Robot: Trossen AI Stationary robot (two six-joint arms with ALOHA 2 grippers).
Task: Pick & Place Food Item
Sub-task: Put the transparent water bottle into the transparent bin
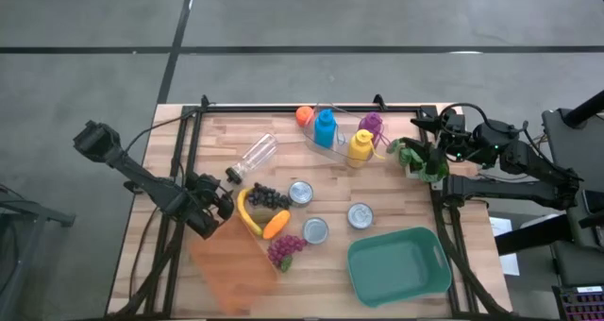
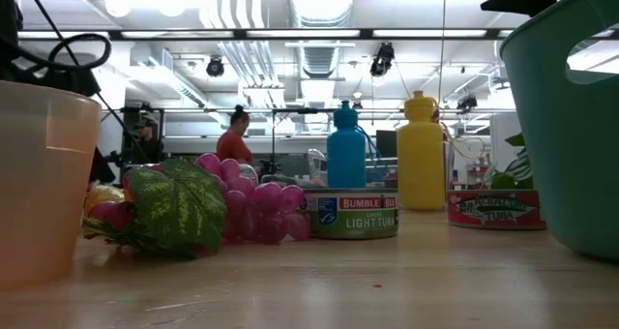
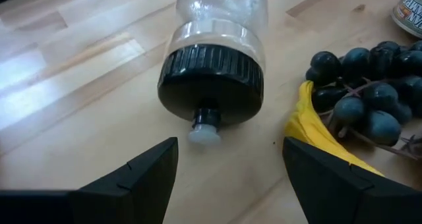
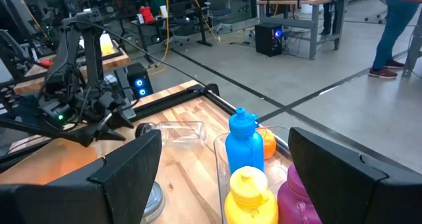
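Food lies left of the table's middle: a yellow banana (image 1: 245,212), a dark grape bunch (image 1: 269,196), an orange carrot-like piece (image 1: 276,224) and purple grapes with a green leaf (image 1: 286,251) (image 2: 203,208). My left gripper (image 1: 223,204) (image 3: 231,151) stands open low over the table, just left of the banana. Its fingers point at the black cap of a clear bottle (image 3: 214,66) that lies on its side. The banana's end (image 3: 316,135) shows beside one finger. My right gripper (image 1: 427,151) (image 4: 224,138) waits open, high at the table's right edge.
Three tins (image 1: 301,193) (image 1: 315,230) (image 1: 360,215) stand mid-table. A teal bin (image 1: 398,264) sits at the near right and an orange see-through bin (image 1: 231,260) at the near left. Blue (image 1: 326,127), yellow (image 1: 360,148) and purple (image 1: 371,125) bottles stand at the back. Leafy greens (image 1: 413,160) lie under the right gripper.
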